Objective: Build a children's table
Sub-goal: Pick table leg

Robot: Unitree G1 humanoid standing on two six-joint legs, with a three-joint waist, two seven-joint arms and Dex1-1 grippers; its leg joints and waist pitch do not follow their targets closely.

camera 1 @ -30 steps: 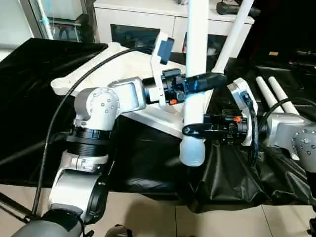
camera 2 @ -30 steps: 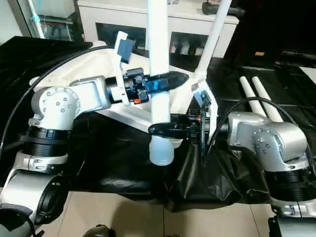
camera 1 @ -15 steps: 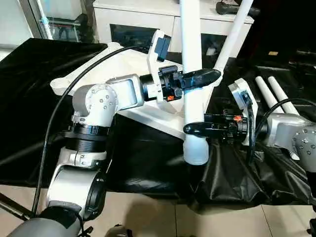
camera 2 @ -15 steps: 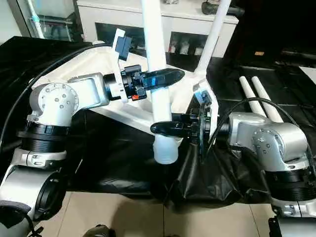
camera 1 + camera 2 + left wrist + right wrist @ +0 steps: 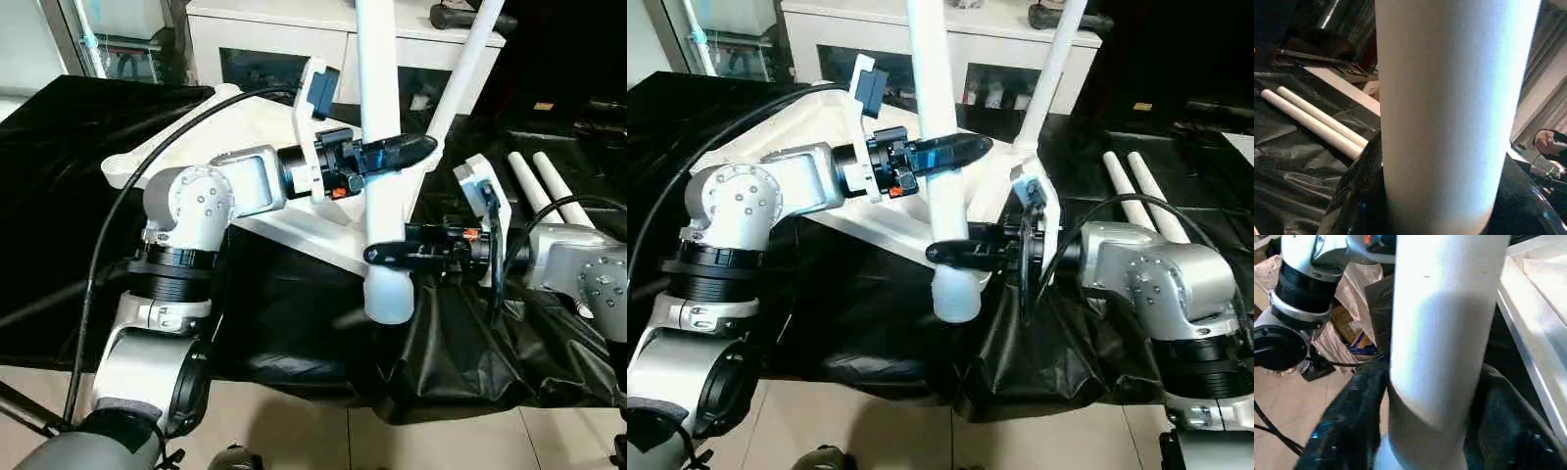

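Bright, even indoor light falls from above, glaring off the crinkled black plastic sheet and washing out the long white tapered tube leg. Both wrist views are soft: the leg looms out of focus, one flank shaded bluish.

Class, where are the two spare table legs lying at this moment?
In the left eye view the two spare legs lie side by side on the black sheet, at the robot's right, beyond its right forearm and right of the upturned tabletop.
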